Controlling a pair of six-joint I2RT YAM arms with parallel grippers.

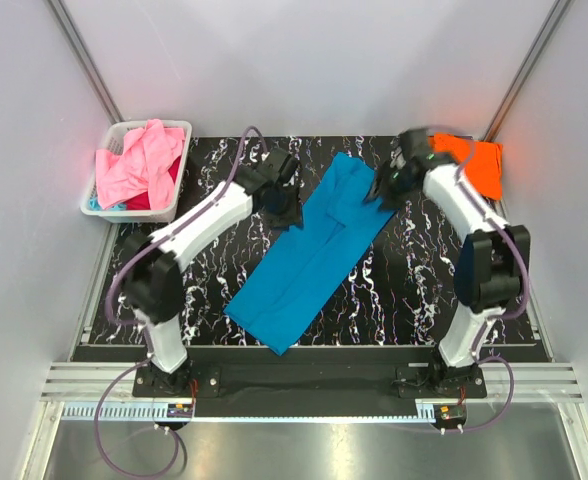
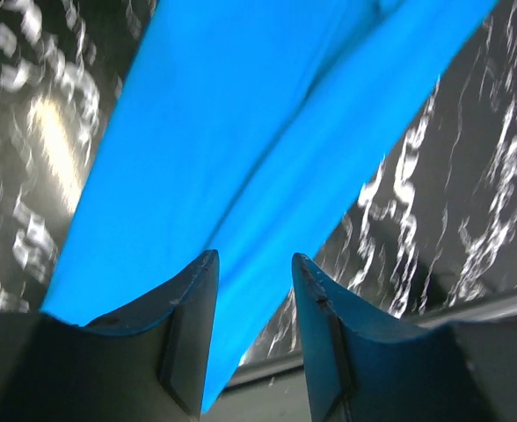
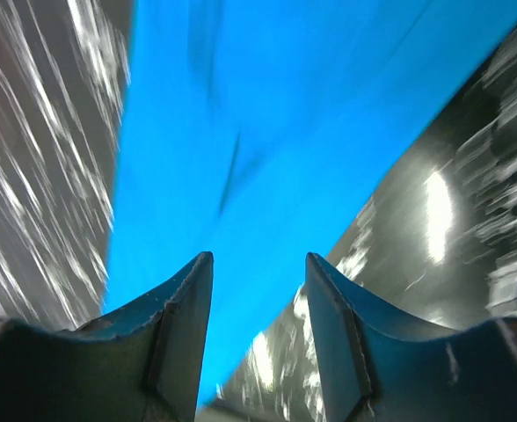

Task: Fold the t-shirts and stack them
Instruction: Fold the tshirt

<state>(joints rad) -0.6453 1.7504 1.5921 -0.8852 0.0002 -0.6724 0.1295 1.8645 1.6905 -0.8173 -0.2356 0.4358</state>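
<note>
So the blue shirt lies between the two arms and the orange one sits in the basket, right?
Not quite: the top view shows the orange shirt on the table, far right, not in the basket. The blue shirt part is right.

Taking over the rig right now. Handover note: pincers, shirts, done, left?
Left pincer: open, empty, at the teal-blue shirt's left edge.
Right pincer: open, empty, at its right edge near the far end.
Teal-blue shirt: long narrow strip, lying diagonally on the table.
Orange shirt: folded, far right corner.
Pink shirt and red shirt: bunched in the white basket, far left.
Done: orange folded, teal folded lengthwise.
Left: probably fold teal crosswise, stack it, then pink and red.
</note>
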